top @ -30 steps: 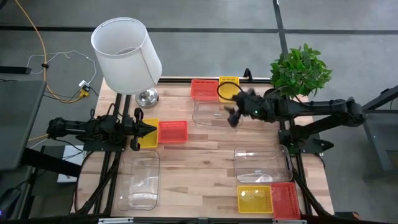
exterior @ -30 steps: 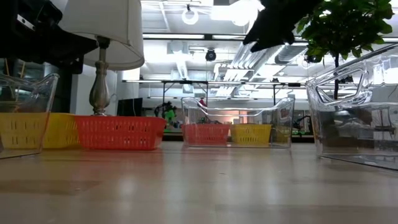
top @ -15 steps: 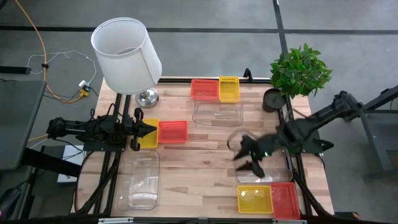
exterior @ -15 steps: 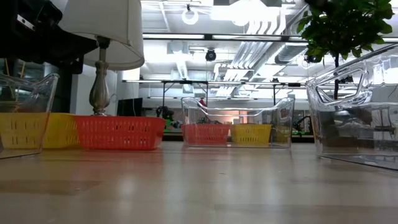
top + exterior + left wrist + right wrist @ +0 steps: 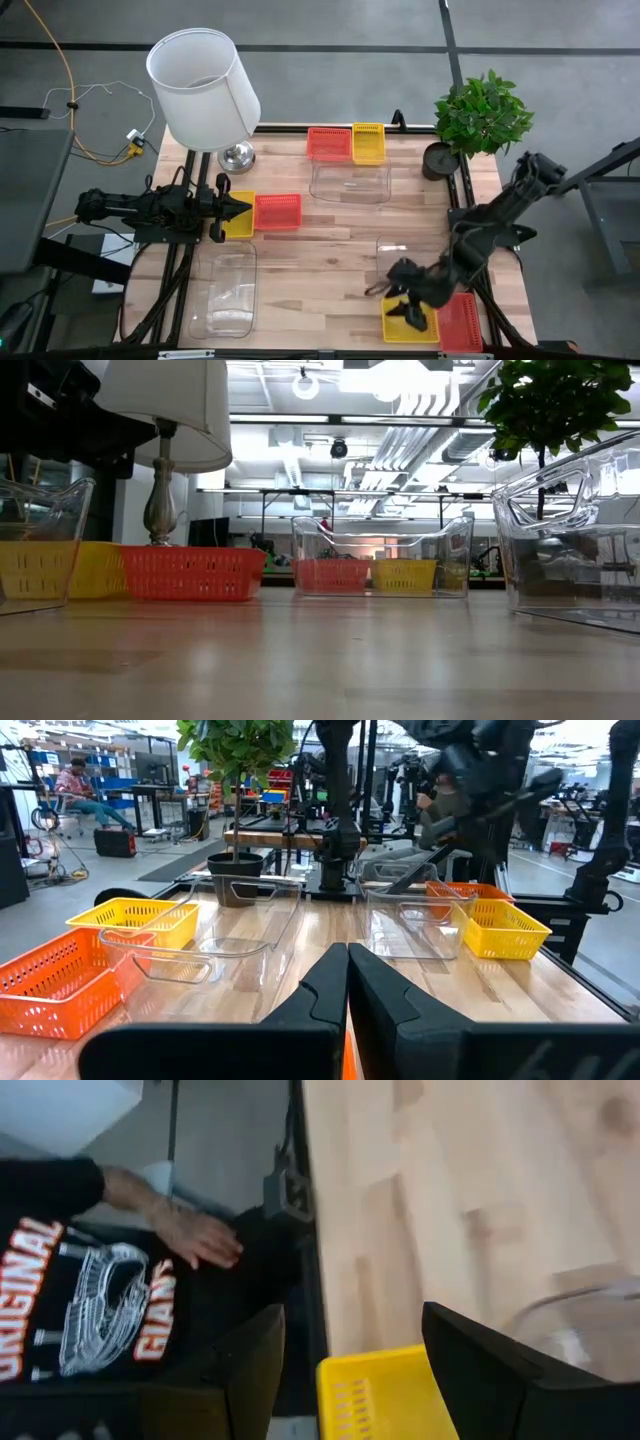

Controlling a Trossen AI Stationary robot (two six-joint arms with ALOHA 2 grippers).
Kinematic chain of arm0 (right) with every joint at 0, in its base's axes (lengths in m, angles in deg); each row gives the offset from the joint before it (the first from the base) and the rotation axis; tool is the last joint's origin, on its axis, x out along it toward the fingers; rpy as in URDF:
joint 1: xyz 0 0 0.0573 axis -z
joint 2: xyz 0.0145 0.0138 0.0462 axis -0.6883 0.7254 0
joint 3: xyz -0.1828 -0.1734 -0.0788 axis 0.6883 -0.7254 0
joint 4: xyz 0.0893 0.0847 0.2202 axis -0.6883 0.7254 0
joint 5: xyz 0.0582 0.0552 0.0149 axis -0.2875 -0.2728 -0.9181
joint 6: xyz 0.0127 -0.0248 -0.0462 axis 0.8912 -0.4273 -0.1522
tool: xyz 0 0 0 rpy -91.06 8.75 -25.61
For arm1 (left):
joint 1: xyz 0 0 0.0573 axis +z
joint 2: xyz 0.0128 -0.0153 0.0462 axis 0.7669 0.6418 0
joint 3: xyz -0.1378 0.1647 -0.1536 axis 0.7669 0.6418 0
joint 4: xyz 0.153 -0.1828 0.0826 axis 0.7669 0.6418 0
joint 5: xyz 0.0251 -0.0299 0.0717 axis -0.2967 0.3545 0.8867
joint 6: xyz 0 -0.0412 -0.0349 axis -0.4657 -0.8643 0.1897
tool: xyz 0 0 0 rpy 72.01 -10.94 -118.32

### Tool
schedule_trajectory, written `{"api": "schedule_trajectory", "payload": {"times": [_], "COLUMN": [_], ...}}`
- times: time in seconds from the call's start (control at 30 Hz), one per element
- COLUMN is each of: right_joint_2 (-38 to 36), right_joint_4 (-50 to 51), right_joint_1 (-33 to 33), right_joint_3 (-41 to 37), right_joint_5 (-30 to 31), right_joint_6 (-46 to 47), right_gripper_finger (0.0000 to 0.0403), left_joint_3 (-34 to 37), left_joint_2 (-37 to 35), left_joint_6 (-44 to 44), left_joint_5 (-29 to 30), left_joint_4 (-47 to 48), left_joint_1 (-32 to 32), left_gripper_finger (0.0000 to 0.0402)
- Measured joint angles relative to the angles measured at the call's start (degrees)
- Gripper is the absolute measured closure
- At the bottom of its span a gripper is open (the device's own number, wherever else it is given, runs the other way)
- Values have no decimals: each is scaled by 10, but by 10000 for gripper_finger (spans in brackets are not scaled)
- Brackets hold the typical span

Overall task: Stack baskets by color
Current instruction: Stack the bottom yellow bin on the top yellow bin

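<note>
Yellow basket (image 5: 409, 320) lies directly beneath the right gripper (image 5: 408, 304), jaws wide and empty. Left gripper (image 5: 238, 208) idle, jaws closed.

Robotics lab, open industrial hall. Low view: exposed ceiling ducts (image 5: 400, 445) and strip lights at top, workbenches (image 5: 300, 495) mid-frame. Left wrist view: more arm rigs (image 5: 345, 810) at centre, seated person (image 5: 78, 788) at desks, upper left.

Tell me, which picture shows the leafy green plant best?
The high view: the whole plant and its pot show. The low view catches only leaves and trunk; the left wrist view shows it farther off; the right wrist view misses it.
</note>
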Motion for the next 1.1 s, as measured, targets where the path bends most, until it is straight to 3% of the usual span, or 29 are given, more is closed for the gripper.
{"api": "schedule_trajectory", "payload": {"times": [0.27, 0.5, 0.93, 1.1], "right_joint_2": [148, 261, 346, 356], "right_joint_4": [155, 269, 349, 357], "right_joint_1": [-41, -63, -84, -85], "right_joint_3": [191, 299, 309, 309], "right_joint_5": [-3, -24, -89, -106], "right_joint_6": [-37, 13, 162, 168], "right_gripper_finger": [178, 178, 178, 178], "left_joint_3": [0, 0, 0, 0], "left_joint_2": [0, 0, 0, 0], "left_joint_6": [0, 0, 0, 0], "left_joint_5": [0, 0, 0, 0], "left_joint_4": [0, 0, 0, 0], "left_joint_1": [0, 0, 0, 0], "left_gripper_finger": [401, 401, 401, 401]}}
